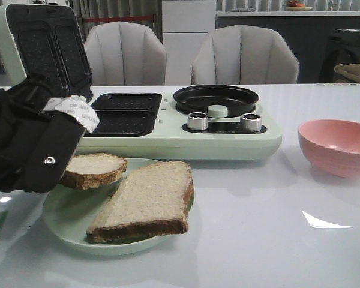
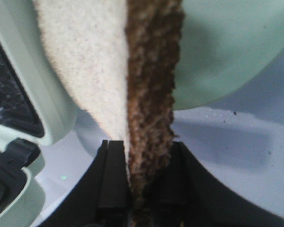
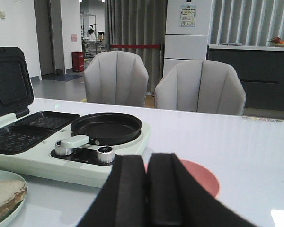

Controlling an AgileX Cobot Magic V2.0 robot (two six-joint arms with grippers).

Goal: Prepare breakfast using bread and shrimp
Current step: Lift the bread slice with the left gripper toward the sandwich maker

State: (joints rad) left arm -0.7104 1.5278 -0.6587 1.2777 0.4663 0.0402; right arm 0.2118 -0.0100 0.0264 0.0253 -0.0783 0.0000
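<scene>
The white glossy bench (image 1: 276,240) carries everything here. On it, beyond the left gripper (image 1: 63,165), stands the pale green breakfast maker with black waffle plates and a round black pan (image 1: 186,129), its lid raised; the open waffle plates lie just past and above the gripper, the pan and the two silver knobs further toward the right arm's side. Below the left gripper sits the pale green round plate (image 1: 66,231), and well away on the right arm's side the pink round bowl (image 1: 338,146).

On the plate lies one square slice of tan sandwich bread with a dark crust (image 1: 149,201), flat, its long edge running away from the left gripper toward the breakfast maker. The left gripper is clamped on the second slice of tan bread (image 1: 95,170), held by its crust edge; the wrist view shows the crust pinched between the two black fingers (image 2: 114,184), the slice reaching straight out from them, roughly level and a little above the plate's rim.

The right gripper (image 3: 146,189) hangs in front of the pink bowl with its fingers pressed together, holding nothing. No shrimp shows in any view.

The coming move, as I judge it, turns on this: the open waffle plate lies just ahead of the held slice, so the left arm, much the nearer, need only carry it forward and up over the maker's edge
</scene>
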